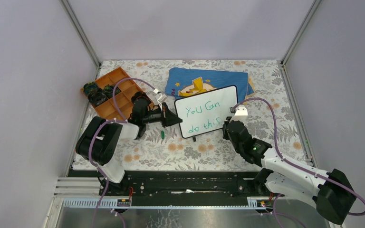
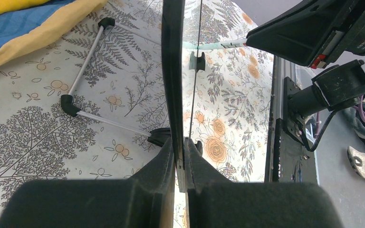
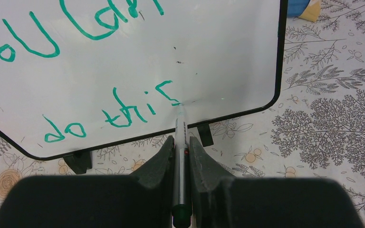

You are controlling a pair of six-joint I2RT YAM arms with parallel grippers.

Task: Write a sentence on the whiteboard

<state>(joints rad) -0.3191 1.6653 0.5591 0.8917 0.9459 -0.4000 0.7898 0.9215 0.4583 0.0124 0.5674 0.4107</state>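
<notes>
The whiteboard (image 1: 206,111) stands tilted on its black feet in the middle of the table. Green words "You Can do thi" plus a part-drawn last letter (image 3: 168,92) show on it. My left gripper (image 1: 176,118) is shut on the board's left edge (image 2: 172,71), seen edge-on in the left wrist view. My right gripper (image 1: 229,127) is shut on a grey marker (image 3: 180,142). The marker's tip touches the board at the foot of the last letter. The sentence (image 1: 203,115) also shows from above.
A blue cloth with a yellow cartoon figure (image 1: 204,80) lies behind the board. An orange compartment tray (image 1: 114,92) holding dark items sits at the back left. A green marker cap (image 1: 163,135) lies on the floral tablecloth. The board's wire stand (image 2: 83,61) shows behind it.
</notes>
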